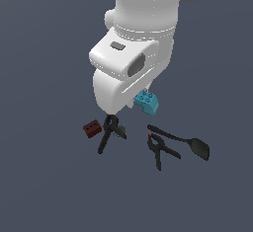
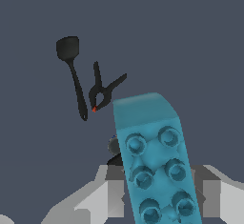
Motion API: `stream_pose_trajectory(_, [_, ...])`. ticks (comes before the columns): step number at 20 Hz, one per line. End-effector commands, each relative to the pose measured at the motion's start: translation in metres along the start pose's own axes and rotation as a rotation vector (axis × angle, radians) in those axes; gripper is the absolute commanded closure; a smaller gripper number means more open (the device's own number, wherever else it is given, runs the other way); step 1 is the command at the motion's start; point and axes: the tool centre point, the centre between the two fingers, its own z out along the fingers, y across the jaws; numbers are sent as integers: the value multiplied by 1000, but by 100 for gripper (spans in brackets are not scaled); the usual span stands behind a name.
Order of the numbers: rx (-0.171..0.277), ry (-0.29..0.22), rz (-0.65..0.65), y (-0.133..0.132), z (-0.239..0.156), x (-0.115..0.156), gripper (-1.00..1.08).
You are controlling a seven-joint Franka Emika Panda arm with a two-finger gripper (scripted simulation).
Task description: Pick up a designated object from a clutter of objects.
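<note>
- The counter (image 1: pixel 44 186) is a plain dark blue-grey surface that fills both views; none of its edges or corners shows, so places are given by neighbours and by the exterior view's sides.
- The white Panda arm (image 1: pixel 133 43) comes down from the top of the exterior view and hides most of its own gripper (image 2: pixel 157 189); the wrist view shows grey finger parts on either side of the brick.
- The cyan brick (image 1: pixel 147 102) with round studs sits clamped between the gripper fingers (image 2: pixel 212 189), studs facing the wrist camera (image 2: pixel 155 161). In the exterior view it hangs just under the arm's lower edge, higher in the picture than the other pieces; whether it is clear of the counter I cannot tell for sure.
- A black spatula (image 1: pixel 188 143) lies on the counter toward the exterior view's right, blade end farthest right; it also shows in the wrist view (image 2: pixel 74 73).
- A black spring clamp (image 1: pixel 160 149) with a small red tip lies just beside the spatula's handle, seen in the wrist view too (image 2: pixel 102 92).
- A second black spring clamp (image 1: pixel 110 131) lies below the arm, toward the exterior view's left.
- A dark red brick (image 1: pixel 92 128) rests just beside that second clamp, on its left in the exterior view.
</note>
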Motion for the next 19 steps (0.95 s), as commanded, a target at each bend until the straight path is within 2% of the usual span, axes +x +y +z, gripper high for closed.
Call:
stream_pose_trajectory(1, [0, 0, -1, 8, -14, 1, 108])
stream_pose_trajectory(10, [0, -2, -1, 26, -42, 3, 108])
stream_pose_trajectory(19, [1, -2, -2, 31, -49, 4, 108])
